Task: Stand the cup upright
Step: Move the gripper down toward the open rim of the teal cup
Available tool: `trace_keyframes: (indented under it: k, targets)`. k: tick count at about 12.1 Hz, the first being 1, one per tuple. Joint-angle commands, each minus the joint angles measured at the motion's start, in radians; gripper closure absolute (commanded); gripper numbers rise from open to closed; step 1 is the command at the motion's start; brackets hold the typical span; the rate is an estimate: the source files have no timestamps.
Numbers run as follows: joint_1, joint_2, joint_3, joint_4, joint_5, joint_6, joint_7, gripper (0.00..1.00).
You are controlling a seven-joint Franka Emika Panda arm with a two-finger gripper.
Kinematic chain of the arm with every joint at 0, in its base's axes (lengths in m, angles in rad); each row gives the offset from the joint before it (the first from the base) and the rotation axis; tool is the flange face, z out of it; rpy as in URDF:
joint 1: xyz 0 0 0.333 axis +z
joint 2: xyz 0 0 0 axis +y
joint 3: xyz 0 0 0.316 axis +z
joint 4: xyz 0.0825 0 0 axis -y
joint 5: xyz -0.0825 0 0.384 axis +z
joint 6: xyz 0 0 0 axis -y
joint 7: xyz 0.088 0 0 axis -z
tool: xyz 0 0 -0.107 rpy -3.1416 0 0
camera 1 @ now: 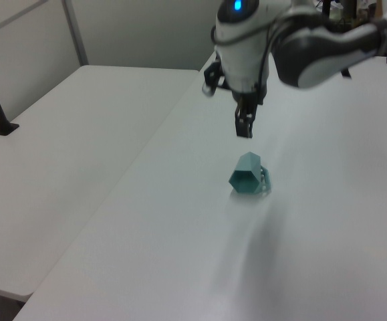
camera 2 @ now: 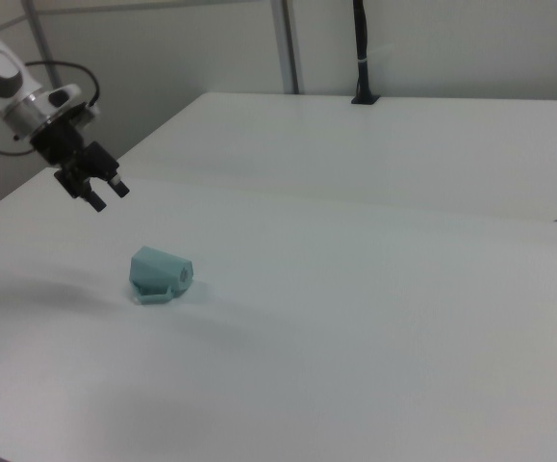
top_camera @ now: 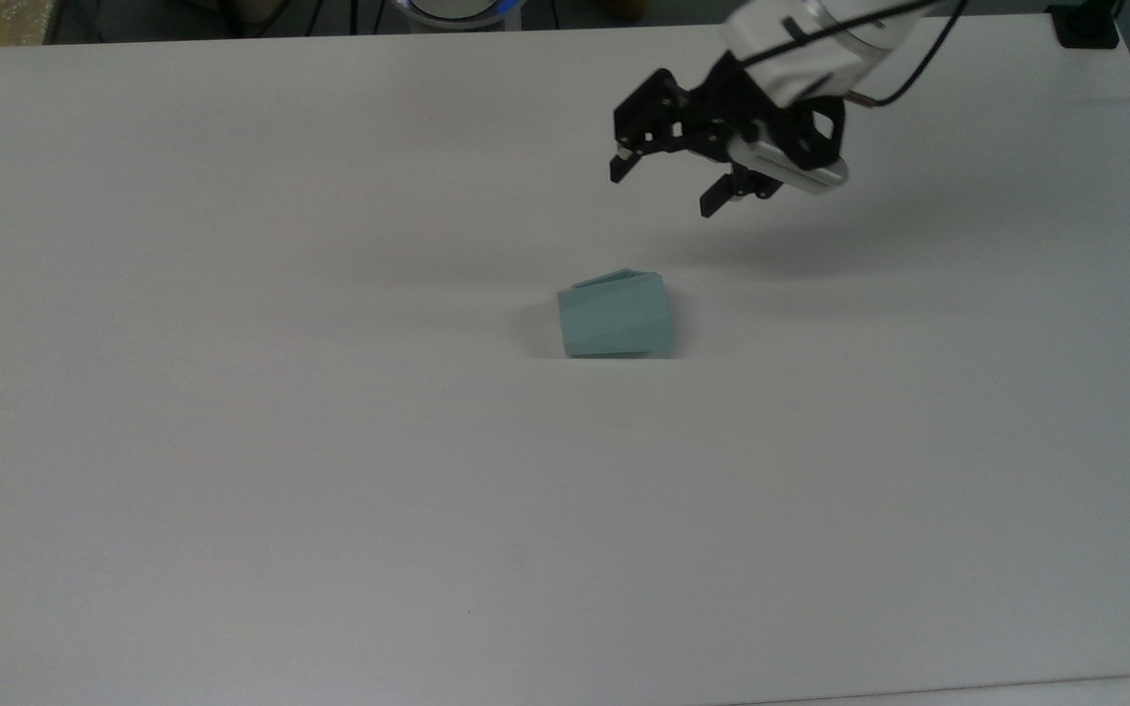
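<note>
one cup (top_camera: 614, 316) lies sideways on the surface (top_camera: 231, 441); released pincer (top_camera: 665, 184) hovers beyond; off-centre closing may skid its slanted facets.

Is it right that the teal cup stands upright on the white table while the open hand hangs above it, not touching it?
Not quite. The cup lies on its side on the table, as the right view shows. The rest holds: the open hand hangs above, not touching it.

A pale teal cup (camera 1: 248, 175) is lying on its side on a white table (camera 1: 327, 221), its polygonal end facing the camera, while the robot's gripper (camera 1: 244, 122) is hovering well above the table beyond the cup.
</note>
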Motion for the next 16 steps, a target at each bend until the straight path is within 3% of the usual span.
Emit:
trace_keyframes:
  k: [1, 6, 12, 16]
  targets:
    - [0.097, 0.068, -0.012, -0.007, -0.159, -0.009, 0.069, 0.00]
    - [0.115, 0.158, 0.044, -0.045, -0.348, 0.022, 0.181, 0.00]
    - [0.088, 0.282, 0.064, -0.047, -0.385, 0.090, 0.182, 0.00]
    - [0.056, 0.287, 0.064, -0.047, -0.391, 0.111, 0.174, 0.00]
